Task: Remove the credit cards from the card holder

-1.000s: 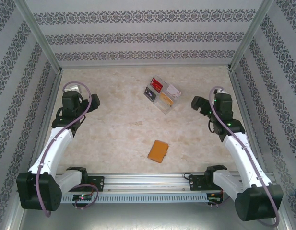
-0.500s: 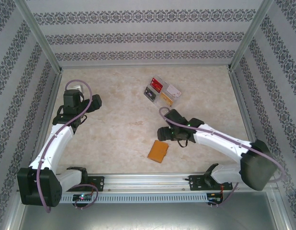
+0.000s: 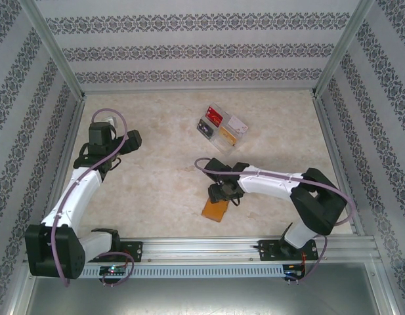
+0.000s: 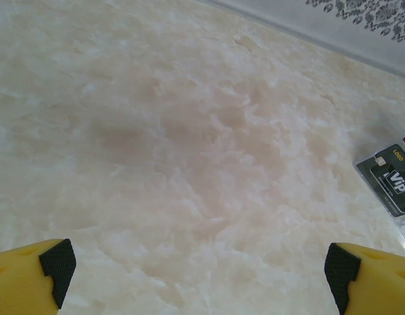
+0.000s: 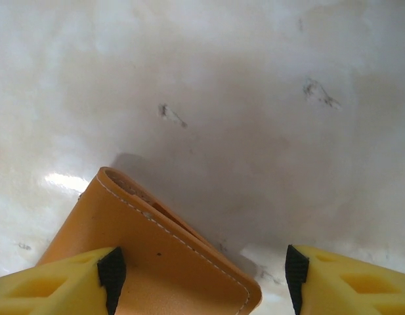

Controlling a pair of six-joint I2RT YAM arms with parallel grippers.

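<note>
The card holder [image 3: 216,209], an orange-tan wallet, lies folded shut on the marble table near the front centre. My right gripper [image 3: 223,193] hangs over its far end. In the right wrist view the card holder [image 5: 156,262] fills the lower left, its stitched edge running between the fingers. There my right gripper [image 5: 202,275] is open: one fingertip sits over the leather, the other stands clear over bare table. The credit cards are hidden inside the folded holder. My left gripper [image 3: 128,140] is open at the far left, and in its wrist view my left gripper [image 4: 199,266] has only bare table between its fingers.
A clear plastic tray [image 3: 223,128] with several cards stands at the back, right of centre. Its near corner, with a dark card [image 4: 391,180] marked VIP, shows at the right edge of the left wrist view. Metal frame rails and patterned walls bound the table.
My right arm has swung from the right side of the table in to the centre and come down over the card holder, its jaws narrowing. The left arm has barely shifted.
</note>
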